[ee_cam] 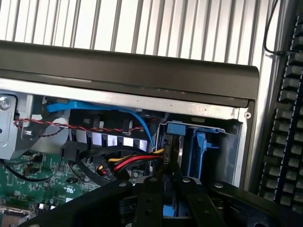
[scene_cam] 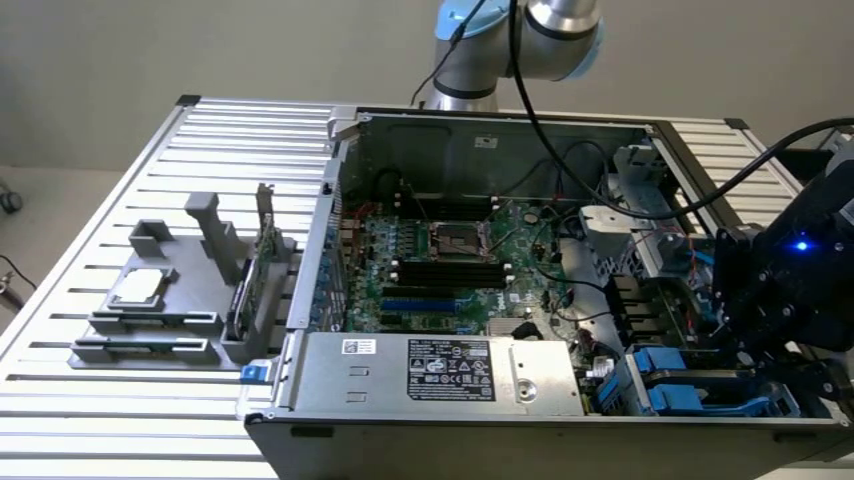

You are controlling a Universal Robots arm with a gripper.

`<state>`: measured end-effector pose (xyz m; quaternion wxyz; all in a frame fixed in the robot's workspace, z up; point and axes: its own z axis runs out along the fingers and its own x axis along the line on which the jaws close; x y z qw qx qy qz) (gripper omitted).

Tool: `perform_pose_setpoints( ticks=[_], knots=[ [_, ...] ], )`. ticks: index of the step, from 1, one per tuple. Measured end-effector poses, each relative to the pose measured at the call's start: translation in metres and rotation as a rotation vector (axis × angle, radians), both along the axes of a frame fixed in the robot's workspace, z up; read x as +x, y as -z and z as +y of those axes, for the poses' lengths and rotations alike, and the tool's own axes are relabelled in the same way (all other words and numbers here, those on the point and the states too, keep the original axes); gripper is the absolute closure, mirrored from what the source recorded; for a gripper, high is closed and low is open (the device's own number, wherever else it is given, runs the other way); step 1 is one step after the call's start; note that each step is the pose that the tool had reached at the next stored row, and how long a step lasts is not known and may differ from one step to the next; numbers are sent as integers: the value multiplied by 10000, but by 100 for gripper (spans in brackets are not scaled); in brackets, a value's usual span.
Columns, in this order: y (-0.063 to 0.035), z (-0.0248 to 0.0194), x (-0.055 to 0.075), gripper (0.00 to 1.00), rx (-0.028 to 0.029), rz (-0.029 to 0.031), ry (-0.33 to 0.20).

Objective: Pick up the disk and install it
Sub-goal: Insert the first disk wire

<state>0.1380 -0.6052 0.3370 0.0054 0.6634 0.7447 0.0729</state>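
Observation:
The disk (ee_cam: 180, 128) stands on edge in the drive bay at the corner of the open computer case (scene_cam: 334, 180), its grey metal side framed by a bright blue carrier. My gripper (ee_cam: 171, 185) is shut on the disk's near end, one black finger (ee_cam: 152, 198) on each side. In the exterior view the gripper (scene_cam: 785, 375) hangs over the case's near corner at the exterior view's right, above blue carrier parts (scene_cam: 707, 398) in the bay. Most of the disk is hidden by the fingers and the bay walls.
Red, yellow and black cables (ee_cam: 132, 161) and a blue cable (ee_cam: 94, 106) run beside the bay. The motherboard (scene_cam: 447, 255) and power supply (scene_cam: 447, 368) take up the case. A grey fixture (scene_cam: 174, 300) holding a small square chip (scene_cam: 138, 290) sits on the slatted table (scene_cam: 80, 400).

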Motion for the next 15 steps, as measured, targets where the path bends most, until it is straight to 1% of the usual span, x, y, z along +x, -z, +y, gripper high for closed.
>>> perform_pose_setpoints(
  ticks=[4,7,15],
  knots=[
    [1,8,1,82,-22,0,21],
    [3,22,1,82,-24,0,43],
    [10,27,2,82,-38,0,99]
  ],
)
